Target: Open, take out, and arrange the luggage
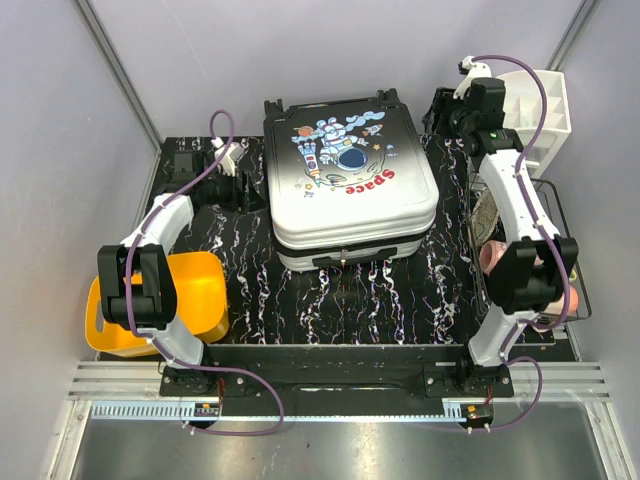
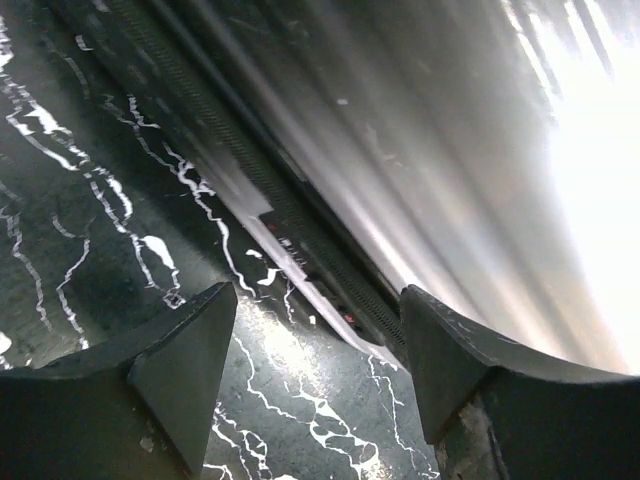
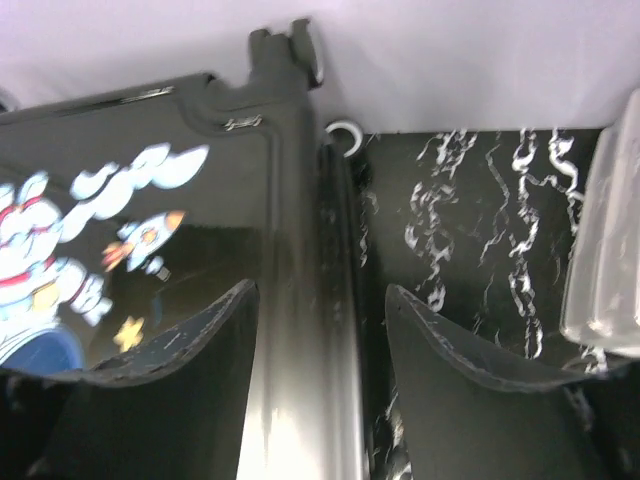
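on the middle-back of the table (image 1: 330, 305) the suitcase (image 1: 350, 180) lies flat and closed, astronaut panel up. at its 9 o'clock the left gripper (image 2: 318, 292) sits low beside the side wall, jaws apart, empty. at its 2 o'clock the right gripper (image 3: 320, 288) hangs over the back corner edge, jaws spread, gripping nothing. a yellow bin (image 1: 190, 290) stands at 8 o'clock, a white organizer (image 1: 545, 110) beyond 2.

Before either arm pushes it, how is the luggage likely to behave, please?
The luggage looks stiff: its glossy moulded shell should keep shape but may be slippery. Lying flat on the table, it would probably slide rather than tip.
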